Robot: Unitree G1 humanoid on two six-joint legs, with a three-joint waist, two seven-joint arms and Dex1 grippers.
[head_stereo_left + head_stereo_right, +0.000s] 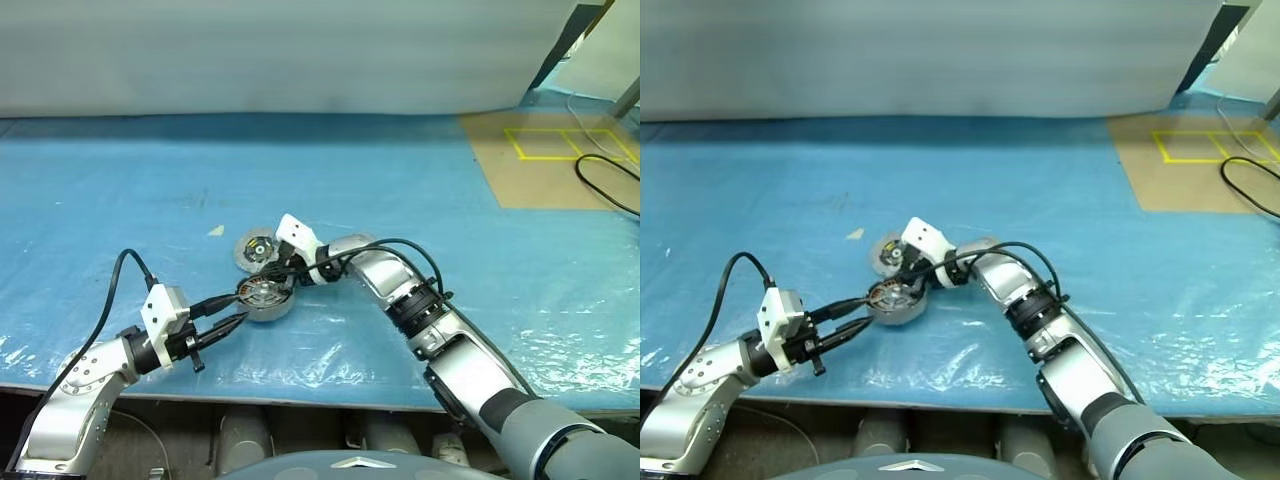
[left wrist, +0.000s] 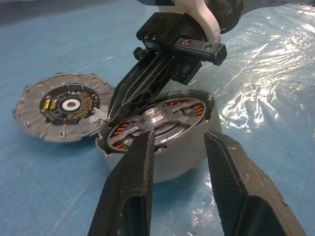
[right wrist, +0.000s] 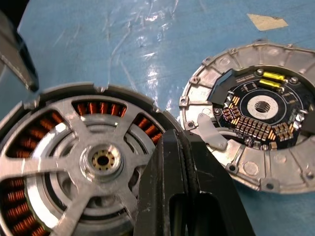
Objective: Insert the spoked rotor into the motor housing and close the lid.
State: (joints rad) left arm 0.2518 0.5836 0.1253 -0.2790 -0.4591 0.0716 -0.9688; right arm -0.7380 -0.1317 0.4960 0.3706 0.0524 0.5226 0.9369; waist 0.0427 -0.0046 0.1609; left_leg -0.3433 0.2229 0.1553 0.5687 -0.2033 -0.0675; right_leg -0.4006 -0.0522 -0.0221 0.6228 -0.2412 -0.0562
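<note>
Left gripper point(image 1: 232, 318) low over blue plastic-sheeted desk point(image 1: 420, 180), pointing across toward motor housing point(image 1: 268, 302). Jaws spread partway, one finger either side of near wall of housing in left wrist view; contact with wall not clear. Nothing pinched between them.

Motor housing upright on desk, just beyond left fingertips point(image 2: 147, 142). Copper-coloured windings point(image 3: 101, 107) visible through gaps. Spoked rotor point(image 3: 93, 162) seated inside housing, silvery spokes up, central hub point(image 3: 102, 160) facing upward, roughly level with rim.

Lid point(image 1: 258, 249) lying flat on desk just behind housing, touching or nearly touching its rim. Inner face up: ring of white-silver segments around black circuit board point(image 3: 261, 110) with yellow components. White connector and wire point(image 3: 211, 133) at lid edge nearest housing. Lid open, not over housing.

Small tan scrap point(image 1: 216, 231) on sheet, left of lid.

Right gripper point(image 1: 262, 281) reaching in from right, angled down. Jaws pressed together, tips at housing rim on side facing lid, over the rotor's edge. Holding nothing.

Farther right: brown board with yellow tape squares point(image 1: 565, 143), black cable point(image 1: 605, 180) looping across it.
</note>
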